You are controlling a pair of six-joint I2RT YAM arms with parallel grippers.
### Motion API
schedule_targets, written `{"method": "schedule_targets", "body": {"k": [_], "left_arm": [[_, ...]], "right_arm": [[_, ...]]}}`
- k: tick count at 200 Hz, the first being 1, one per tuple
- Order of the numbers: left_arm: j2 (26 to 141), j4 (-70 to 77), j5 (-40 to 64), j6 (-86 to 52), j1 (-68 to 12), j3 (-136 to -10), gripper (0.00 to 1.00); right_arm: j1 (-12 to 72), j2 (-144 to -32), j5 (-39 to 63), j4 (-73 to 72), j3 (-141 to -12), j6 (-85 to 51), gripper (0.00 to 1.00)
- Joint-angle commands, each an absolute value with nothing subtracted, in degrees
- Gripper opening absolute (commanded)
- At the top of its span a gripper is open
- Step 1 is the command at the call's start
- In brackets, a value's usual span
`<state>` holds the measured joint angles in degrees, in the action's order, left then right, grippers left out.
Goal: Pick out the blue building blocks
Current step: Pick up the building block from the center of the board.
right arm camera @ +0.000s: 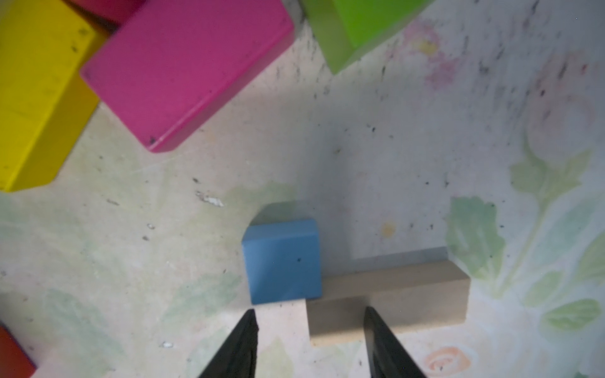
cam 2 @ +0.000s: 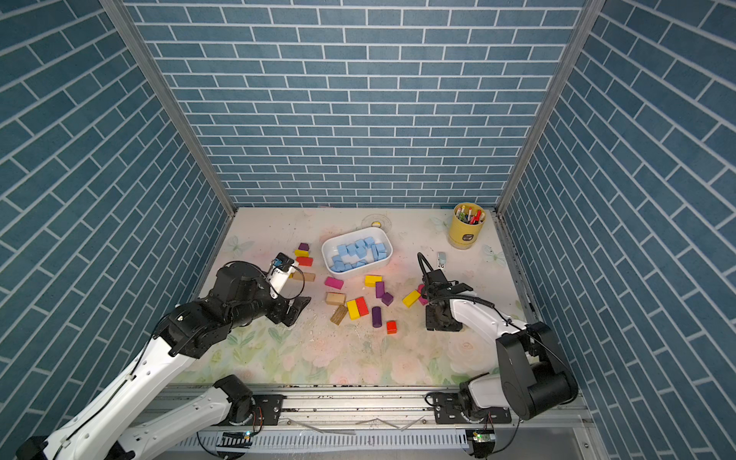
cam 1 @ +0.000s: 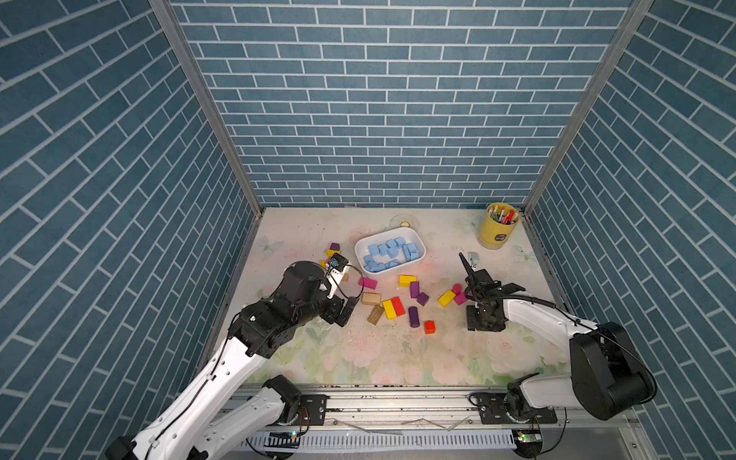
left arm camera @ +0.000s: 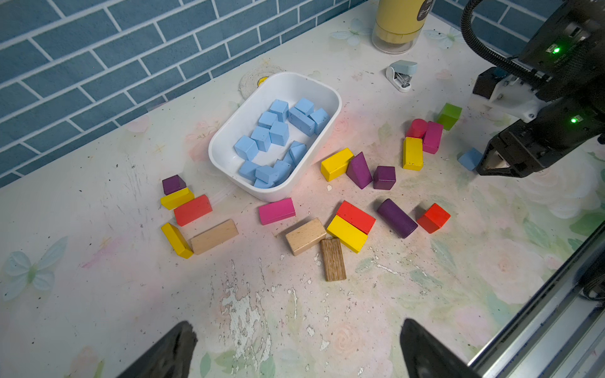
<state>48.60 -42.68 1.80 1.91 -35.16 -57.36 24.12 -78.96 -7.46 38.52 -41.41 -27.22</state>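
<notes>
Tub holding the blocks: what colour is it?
The tub is white, clearest in the left wrist view.

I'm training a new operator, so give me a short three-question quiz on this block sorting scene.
1. True or false: all the blue building blocks already lie in the white tray.
2. The loose blue block touches: A) a tan wooden block; B) the stapler; C) the green block.
3. Which gripper hovers beside that loose block?
Key: 1 false, one lies outside the tray. 2 A. 3 the right gripper, jaws apart, holding nothing.
</notes>
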Motion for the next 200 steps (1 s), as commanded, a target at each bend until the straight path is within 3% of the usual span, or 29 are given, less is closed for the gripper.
{"method": "schedule_targets", "body": {"k": [1, 200], "left_arm": [[48.80, -43.00, 2.37, 1.59, -34.89, -56.96, 0.99], [49.57, -42.98, 3.03, 1.80, -34.72, -56.95, 0.99]], "right_arm": [[24.44, -80.36, -9.74, 38.95, -43.12, -29.14, 0.53], [25.49, -86.83, -10.19, 37.14, -48.47, -30.94, 0.48]]}}
